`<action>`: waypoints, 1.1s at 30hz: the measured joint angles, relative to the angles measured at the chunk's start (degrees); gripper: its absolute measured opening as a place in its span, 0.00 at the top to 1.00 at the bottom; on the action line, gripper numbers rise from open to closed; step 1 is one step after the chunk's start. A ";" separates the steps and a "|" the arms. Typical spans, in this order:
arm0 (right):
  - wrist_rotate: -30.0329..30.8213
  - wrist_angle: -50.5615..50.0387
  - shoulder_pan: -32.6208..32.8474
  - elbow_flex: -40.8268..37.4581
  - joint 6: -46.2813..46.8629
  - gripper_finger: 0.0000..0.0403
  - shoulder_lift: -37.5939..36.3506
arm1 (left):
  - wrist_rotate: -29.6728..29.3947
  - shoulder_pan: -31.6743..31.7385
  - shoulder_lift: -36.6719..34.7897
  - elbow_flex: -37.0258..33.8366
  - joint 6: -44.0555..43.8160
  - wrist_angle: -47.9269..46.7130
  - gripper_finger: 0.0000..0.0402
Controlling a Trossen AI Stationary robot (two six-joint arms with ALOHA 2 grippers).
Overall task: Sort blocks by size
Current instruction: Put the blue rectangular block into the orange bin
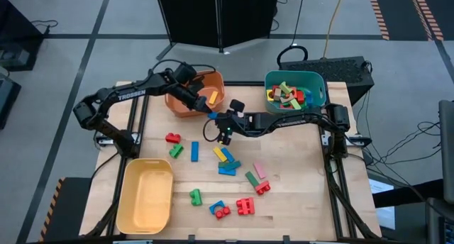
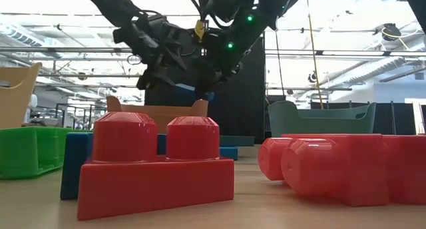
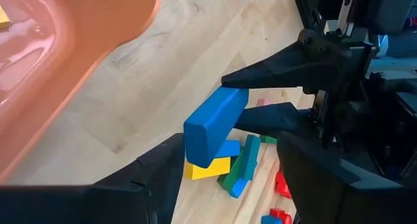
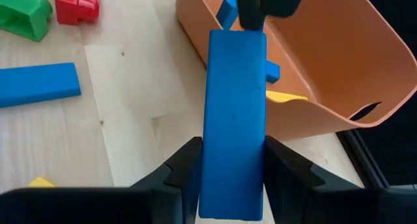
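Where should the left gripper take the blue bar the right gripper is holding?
The free end of the blue bar, approached from the orange bin side. The right gripper clamps the other end, so the bar juts out lengthwise toward the left gripper, whose jaws stand open.

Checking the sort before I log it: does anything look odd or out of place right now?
One thing: a blue bar hangs in mid-air beside the orange bin, clamped in the right gripper, with the left gripper open around its other end. Nothing looks spilled or damaged.
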 joint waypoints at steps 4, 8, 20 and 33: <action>0.12 1.14 0.00 0.00 -0.19 0.70 0.00 | 0.27 -0.70 0.00 0.00 0.42 0.01 0.40; 0.20 2.31 0.02 -0.07 -1.51 0.70 0.00 | 0.69 -1.25 0.00 0.00 1.60 -0.19 0.40; 3.51 2.41 0.76 -0.09 -4.02 0.69 -2.66 | 0.78 -1.36 0.00 0.07 1.91 0.32 0.40; 4.61 3.49 0.52 0.04 -6.36 0.69 -3.98 | 1.53 -1.50 0.07 0.04 1.26 3.83 0.41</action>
